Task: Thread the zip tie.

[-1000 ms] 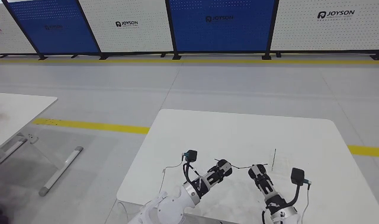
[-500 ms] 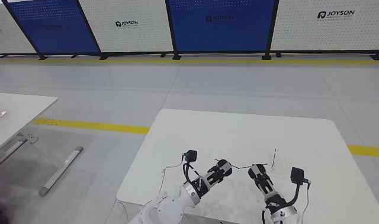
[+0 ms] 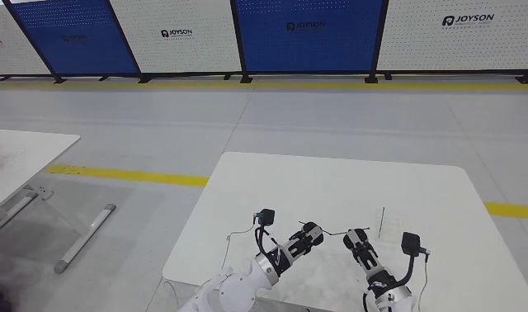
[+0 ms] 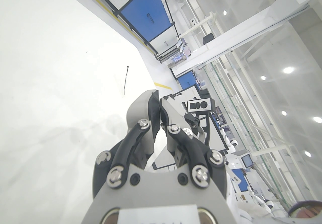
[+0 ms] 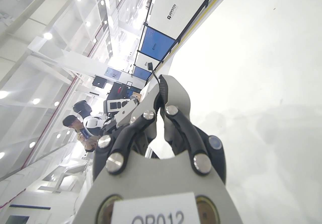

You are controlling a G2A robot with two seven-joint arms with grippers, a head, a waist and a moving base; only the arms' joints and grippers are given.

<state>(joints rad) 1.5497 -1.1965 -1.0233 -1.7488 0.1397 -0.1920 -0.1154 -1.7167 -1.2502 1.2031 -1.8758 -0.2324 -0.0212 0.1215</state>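
Claws shut and nearly tip to tip over the near part of the desk (image 3: 330, 176).

The right claw (image 5: 160, 83) is pinched tight on a black zip tie (image 5: 151, 66), whose square head pokes out just past the fingertips. The left claw (image 4: 160, 103) has its pads pressed together, and I cannot tell whether anything is caught between them. From above, a thin dark line runs from its tip across to the right claw. Both forearms rise from the near edge and angle inward toward each other, the left one from the left, the right one from the right. A second zip tie (image 3: 381, 220) lies flat on the desk just beyond the right claw. Each claw's base carries a white sticker (image 5: 153, 208) with dark print. Blue and white fence panels (image 3: 309, 27) with logos stand far behind.
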